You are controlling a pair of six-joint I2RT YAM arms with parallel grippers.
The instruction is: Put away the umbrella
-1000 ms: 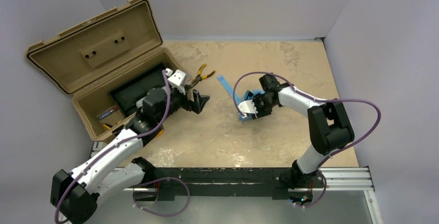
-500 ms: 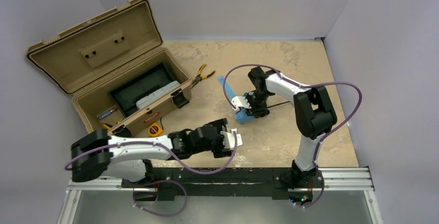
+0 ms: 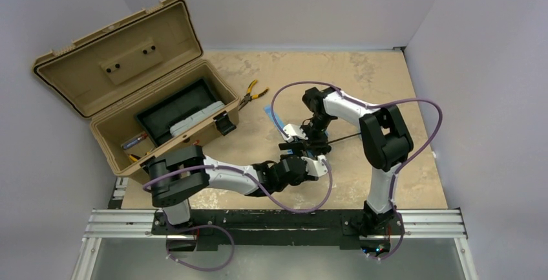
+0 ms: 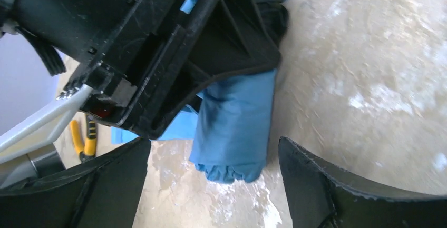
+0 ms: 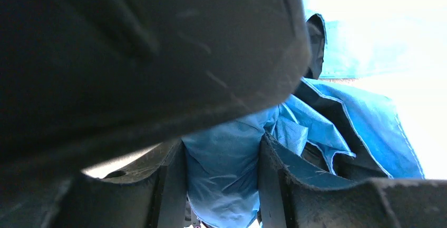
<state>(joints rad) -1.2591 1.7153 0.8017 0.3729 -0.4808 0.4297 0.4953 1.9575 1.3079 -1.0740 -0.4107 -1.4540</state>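
Right gripper [image 5: 221,170] pinches the folded umbrella [image 4: 237,117] – left gripper [image 4: 213,149] gapes wide just short of its free end. Gathering step, I judge; next, the left must close squarely on that end.

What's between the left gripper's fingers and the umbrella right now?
Nothing but bare table. In the left wrist view, the umbrella has its end between the fingers of the open left gripper, with tabletop showing in the gap on each side.

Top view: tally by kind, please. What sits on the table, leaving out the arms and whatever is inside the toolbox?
toolbox: 1
pliers: 1
umbrella: 1
tape measure: 1
Total: 4
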